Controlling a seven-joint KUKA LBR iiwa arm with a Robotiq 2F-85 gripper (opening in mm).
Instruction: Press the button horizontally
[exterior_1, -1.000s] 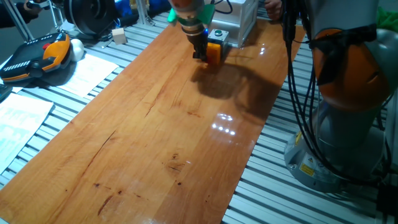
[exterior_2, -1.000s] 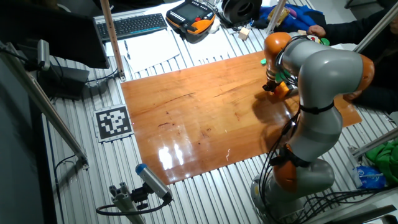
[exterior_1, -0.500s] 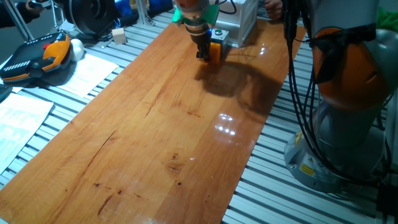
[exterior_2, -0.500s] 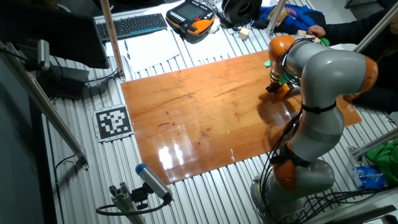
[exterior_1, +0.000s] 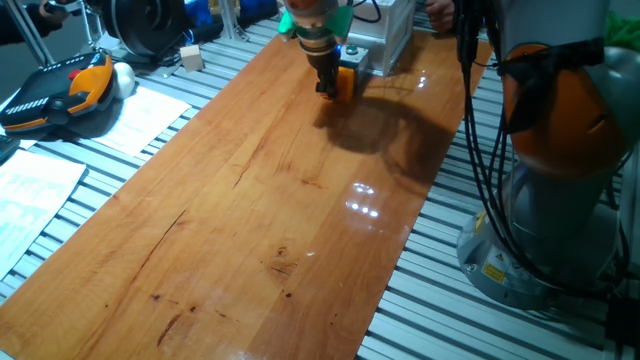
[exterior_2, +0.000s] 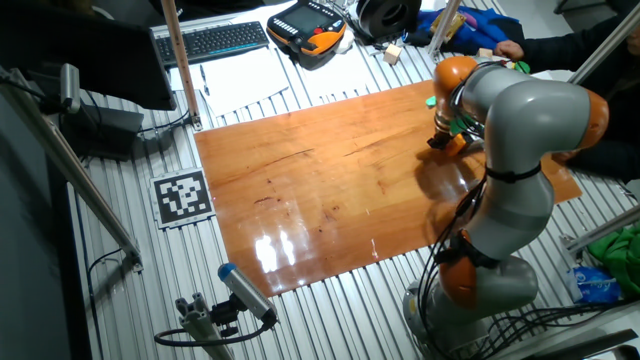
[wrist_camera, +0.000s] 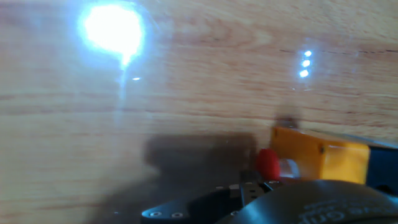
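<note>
you see the arm (exterior_2: 515, 150) bent over the far end of the wooden surface (exterior_1: 260, 200), with its gripper (exterior_1: 326, 88) lowered until it sits just above the wood. the yellow-orange box (exterior_1: 346, 80) stands on the surface immediately beside the gripper, on the side toward the grey housing (exterior_1: 385, 40) at the surface's far edge. in the other fixed view the gripper (exterior_2: 440, 140) and the box (exterior_2: 458, 143) merge into one small dark-and-orange cluster under the arm's wrist, and you cannot separate them there.

in the hand view the box (wrist_camera: 320, 158) fills the lower right, and the button (wrist_camera: 268, 163) projects from its side face, pointing sideways along the surface toward the gripper. the red cap lies just above the dark gripper body (wrist_camera: 249, 199) at the bottom edge; you cannot tell whether anything is touching it. a dark shadow falls on the wood left of the button, and bright lamp reflections sit higher up.

the fingers are fully closed, and nothing shows them holding anything.

off the surface, on the slatted metal table (exterior_1: 90, 190), you find a teach pendant (exterior_1: 60, 90) and loose paper sheets (exterior_1: 35, 190).
</note>
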